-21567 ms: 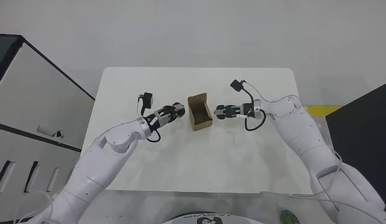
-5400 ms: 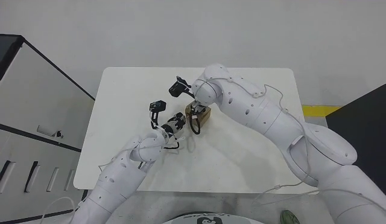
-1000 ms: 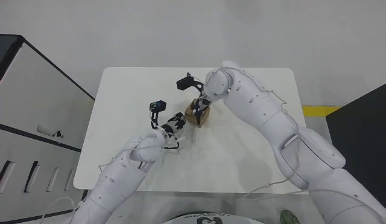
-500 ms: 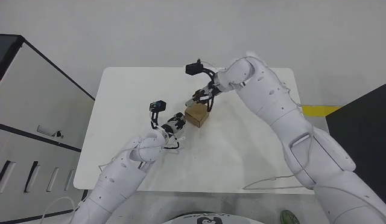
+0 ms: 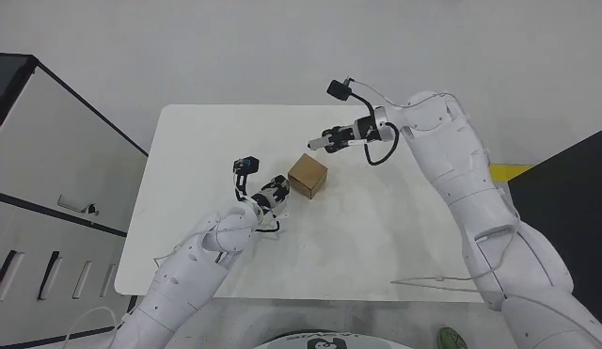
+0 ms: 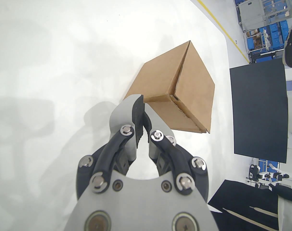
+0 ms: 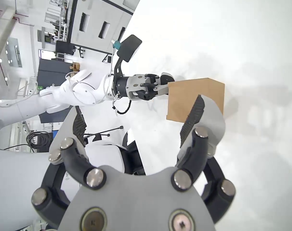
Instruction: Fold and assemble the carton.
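right gripper (image 5: pixel 313 145) backed off the carton (image 5: pixel 308 175) to its far side, jaws spread. left gripper (image 5: pixel 281 182) unchanged, jaws pressed together at carton's left.

I see the carton (image 5: pixel 308 174) as a small brown cardboard cube, closed on every face I can see. It sits flat on the white tabletop (image 5: pixel 395 245), just below the middle of the top view frame, turned at an angle to the tabletop's edges. In the left wrist view, raw corrugated edges meet at one corner with a small gap.
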### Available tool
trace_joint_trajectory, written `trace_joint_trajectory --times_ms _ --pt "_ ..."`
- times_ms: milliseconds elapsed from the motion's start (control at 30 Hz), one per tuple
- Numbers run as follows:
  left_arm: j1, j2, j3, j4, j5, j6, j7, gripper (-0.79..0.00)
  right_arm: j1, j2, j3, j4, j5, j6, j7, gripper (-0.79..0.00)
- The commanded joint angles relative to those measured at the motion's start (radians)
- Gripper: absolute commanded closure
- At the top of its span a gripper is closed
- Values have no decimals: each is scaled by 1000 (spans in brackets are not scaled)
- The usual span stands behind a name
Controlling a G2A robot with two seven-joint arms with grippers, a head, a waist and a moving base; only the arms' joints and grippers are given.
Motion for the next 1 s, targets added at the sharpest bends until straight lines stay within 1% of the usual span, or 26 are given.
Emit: trace_joint_trajectory --times_ms 0,133,300,400,467,500,533,700,800,867,900,967 --pt "0 0 0 0 0 0 0 0 -16 6 13 -3 4 -4 -30 -785" --pt "0 0 0 0 0 0 0 0 -64 32 85 -13 123 -18 -18 -785" --pt "0 0 0 0 0 0 0 0 -137 82 159 -73 233 -14 -13 -785" --pt "0 0 0 0 0 0 0 0 -170 105 176 -105 279 -7 -6 -785" --pt "0 0 0 0 0 0 0 -12 -170 105 176 -105 279 -7 -6 -785" --pt "0 0 0 0 0 0 0 -342 -170 105 176 -105 279 -7 -6 -785" --pt "1 0 0 -2 2 -3 2 -785 -170 105 176 -105 279 -7 -6 -785" --pt "42 15 -25 -43 96 -89 28 -785 -170 105 176 -105 279 -7 -6 -785" --pt "68 26 -41 -62 176 -171 44 -785 -170 105 176 -105 279 -7 -6 -785" --pt "81 33 -42 -69 257 -223 74 -785 -170 105 176 -105 279 -7 -6 -785" --pt "87 35 -44 -71 300 -221 100 -785 -170 105 176 -105 279 -7 -6 -785" --pt "88 35 -45 -73 318 -215 113 -785 -170 105 176 -105 279 -7 -6 -785"
